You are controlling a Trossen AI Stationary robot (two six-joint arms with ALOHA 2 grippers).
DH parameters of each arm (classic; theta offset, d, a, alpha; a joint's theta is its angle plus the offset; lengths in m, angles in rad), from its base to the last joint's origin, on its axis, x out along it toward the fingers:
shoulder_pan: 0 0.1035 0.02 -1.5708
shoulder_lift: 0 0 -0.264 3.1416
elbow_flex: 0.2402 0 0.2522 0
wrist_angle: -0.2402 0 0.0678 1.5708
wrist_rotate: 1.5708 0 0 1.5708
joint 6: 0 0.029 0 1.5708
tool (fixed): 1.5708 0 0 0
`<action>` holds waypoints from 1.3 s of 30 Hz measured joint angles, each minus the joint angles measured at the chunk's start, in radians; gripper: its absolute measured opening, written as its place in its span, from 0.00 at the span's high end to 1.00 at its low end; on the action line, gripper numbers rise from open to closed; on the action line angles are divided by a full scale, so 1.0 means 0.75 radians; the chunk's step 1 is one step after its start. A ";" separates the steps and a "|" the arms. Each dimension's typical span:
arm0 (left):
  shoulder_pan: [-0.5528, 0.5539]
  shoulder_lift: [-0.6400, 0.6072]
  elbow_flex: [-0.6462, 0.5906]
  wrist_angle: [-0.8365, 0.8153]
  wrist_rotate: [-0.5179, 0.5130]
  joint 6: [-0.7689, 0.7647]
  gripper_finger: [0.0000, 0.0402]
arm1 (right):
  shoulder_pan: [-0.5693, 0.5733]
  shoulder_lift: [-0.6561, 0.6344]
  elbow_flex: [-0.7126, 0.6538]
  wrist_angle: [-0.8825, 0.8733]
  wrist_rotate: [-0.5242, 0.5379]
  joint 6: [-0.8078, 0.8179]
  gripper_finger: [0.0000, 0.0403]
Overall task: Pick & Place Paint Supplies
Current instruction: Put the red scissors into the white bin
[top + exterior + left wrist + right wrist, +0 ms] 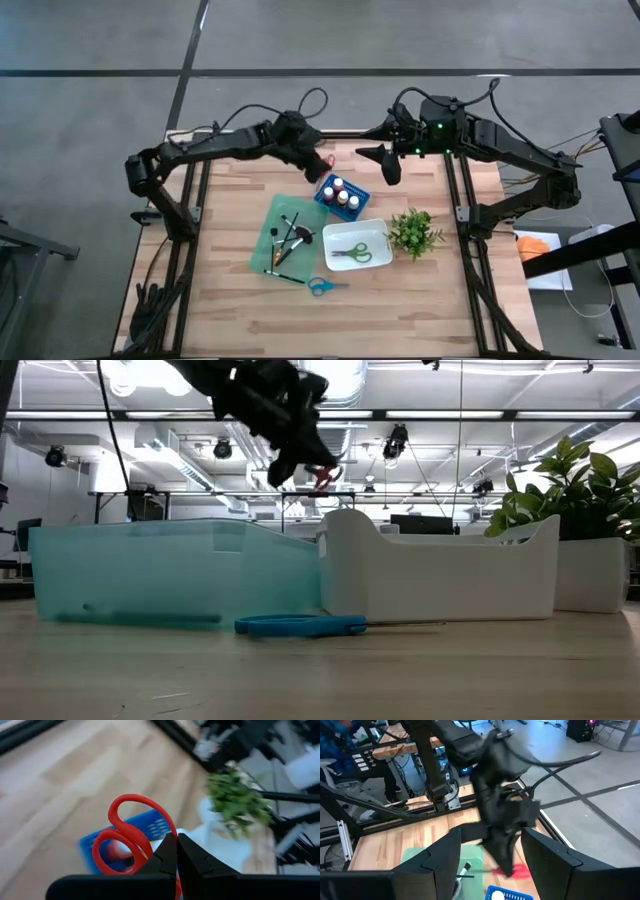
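Observation:
My left gripper hangs above the table's far middle, shut on the red-handled scissors, which also show as red scissors in the low view. My right gripper is open and holds nothing, high at the far side facing the left arm. Below stands a blue basket with small paint bottles. Several dark-handled brushes lie in a teal tray. Green-handled scissors lie in a white tray. Blue-handled scissors lie flat on the table. My left gripper pinches the red scissors between its two shut fingers just past the handle loops. The loops stick out to one side of the fingers, and the blades to the other. The fingers slant downward. The scissors hang clear of the table, above the blue basket.
A small leafy plant in a white pot stands right of the white tray. The wooden tabletop is bare at the left and along the near edge. Dark frame rails run along both table sides.

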 joint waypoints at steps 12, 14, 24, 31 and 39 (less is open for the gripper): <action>-0.415 0.010 0.001 0.090 0.056 0.260 0.99 | -0.005 -0.024 0.000 -0.051 -0.001 -0.051 0.49; -0.453 0.031 0.001 0.132 0.063 0.266 0.99 | -0.005 -0.024 0.000 -0.048 -0.001 -0.059 0.49; -0.544 0.224 0.001 0.367 0.029 0.212 0.99 | -0.005 -0.024 -0.006 -0.054 -0.002 -0.025 0.49; -0.573 0.327 0.002 0.390 -0.020 0.282 0.99 | -0.005 -0.024 -0.009 -0.062 -0.004 -0.005 0.49; -0.595 0.365 0.002 0.393 -0.101 0.380 0.99 | -0.005 -0.024 -0.010 -0.060 -0.004 -0.004 0.49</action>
